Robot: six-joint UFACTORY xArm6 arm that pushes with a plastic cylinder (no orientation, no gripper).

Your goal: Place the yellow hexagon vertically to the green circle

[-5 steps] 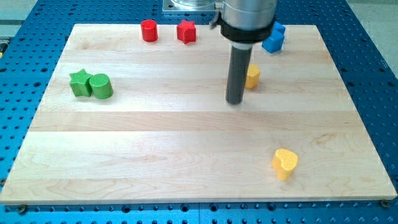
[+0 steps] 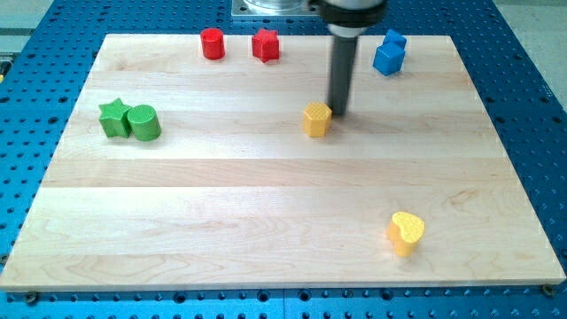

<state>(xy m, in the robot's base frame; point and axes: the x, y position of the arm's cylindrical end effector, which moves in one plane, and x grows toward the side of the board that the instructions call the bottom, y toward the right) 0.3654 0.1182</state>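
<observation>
The yellow hexagon (image 2: 316,119) lies near the middle of the wooden board (image 2: 266,221), a little toward the view's top. My tip (image 2: 337,113) stands right against its right side, slightly above it. The green circle (image 2: 143,122) sits at the view's left, touching the green star (image 2: 113,118) on its left. The hexagon is far to the right of the green circle, at about the same height in the view.
A red cylinder (image 2: 212,43) and a red star-like block (image 2: 266,45) sit at the view's top edge. A blue block (image 2: 390,53) is at the top right. A yellow heart (image 2: 406,233) lies at the bottom right.
The yellow hexagon has slid to the view's left and slightly down. My tip has moved up and a bit right, now on the hexagon's right side instead of its left.
</observation>
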